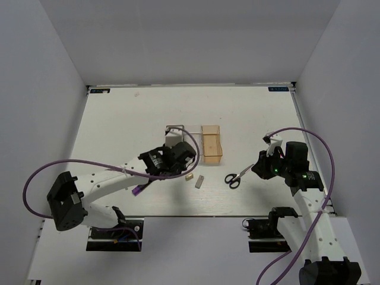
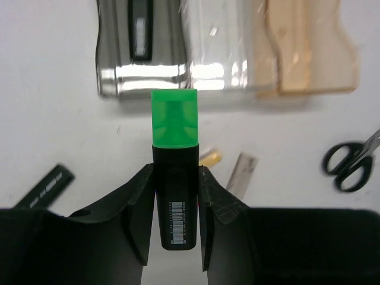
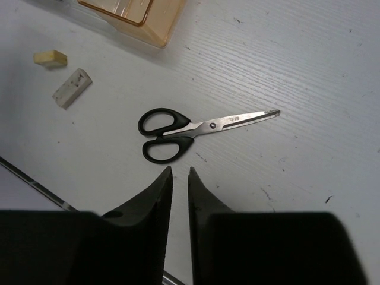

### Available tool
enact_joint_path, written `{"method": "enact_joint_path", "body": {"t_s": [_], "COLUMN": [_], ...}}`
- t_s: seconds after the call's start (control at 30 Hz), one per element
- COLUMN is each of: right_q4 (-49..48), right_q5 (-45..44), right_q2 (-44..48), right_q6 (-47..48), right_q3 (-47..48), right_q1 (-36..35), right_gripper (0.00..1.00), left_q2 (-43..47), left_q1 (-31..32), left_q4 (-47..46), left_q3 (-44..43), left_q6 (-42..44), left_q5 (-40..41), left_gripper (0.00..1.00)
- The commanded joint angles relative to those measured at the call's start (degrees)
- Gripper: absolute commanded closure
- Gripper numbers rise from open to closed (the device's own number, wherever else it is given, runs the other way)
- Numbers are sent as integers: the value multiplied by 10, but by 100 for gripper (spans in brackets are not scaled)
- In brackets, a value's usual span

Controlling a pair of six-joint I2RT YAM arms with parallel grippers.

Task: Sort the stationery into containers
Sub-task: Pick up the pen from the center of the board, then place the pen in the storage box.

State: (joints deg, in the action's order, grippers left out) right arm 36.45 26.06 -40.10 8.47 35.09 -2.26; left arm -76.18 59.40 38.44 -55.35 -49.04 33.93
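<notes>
On the tabletop (image 1: 130,119) three bins (image 2: 217,74) stand in a row. Two blocks (image 1: 189,176) lie just before the bins, scissors (image 1: 237,176) before and right, one marker (image 1: 138,190) before and left.

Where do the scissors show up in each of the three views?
Top external: scissors lie right of centre, below and to the right of the orange bin.
Left wrist: scissors at the right edge, cut off, below the orange bin.
Right wrist: scissors mid-picture; orange bin at the top left.
Shared landmark: the orange bin.
</notes>
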Motion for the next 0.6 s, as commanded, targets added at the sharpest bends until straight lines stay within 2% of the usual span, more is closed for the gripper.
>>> {"method": "enact_joint_path", "body": {"t_s": [0.0,0.03,0.17,0.3,0.33,0.43,0.47,0.57], "right_q4": [2,1,1,2,2,2,3,5], "right_q5": [13,13,12,13,12,13,13,17], "right_q2": [7,7,8,8,8,9,10,10], "right_q6": [5,5,4,3,3,4,3,5], "right_q3": [21,21,22,21,22,23,22,22], "right_q1": [3,2,2,2,2,2,2,2], "right_gripper": [83,86,86,81,78,63,55,43], "left_q2": [-42,-54,-135,-204,-232,-261,-265,-274], "left_q1": [-29,-45,-93,-130,-140,-156,-160,-174], "left_q4": [16,21,24,44,47,54,57,51], "left_q3": [-83,-98,-199,-268,-276,-303,-304,-291], "left_q6": [76,89,136,156,162,164,156,149], "left_q5": [23,17,-4,-22,-21,-23,-25,-28], "left_gripper": [98,98,96,94,90,80,76,65]}}
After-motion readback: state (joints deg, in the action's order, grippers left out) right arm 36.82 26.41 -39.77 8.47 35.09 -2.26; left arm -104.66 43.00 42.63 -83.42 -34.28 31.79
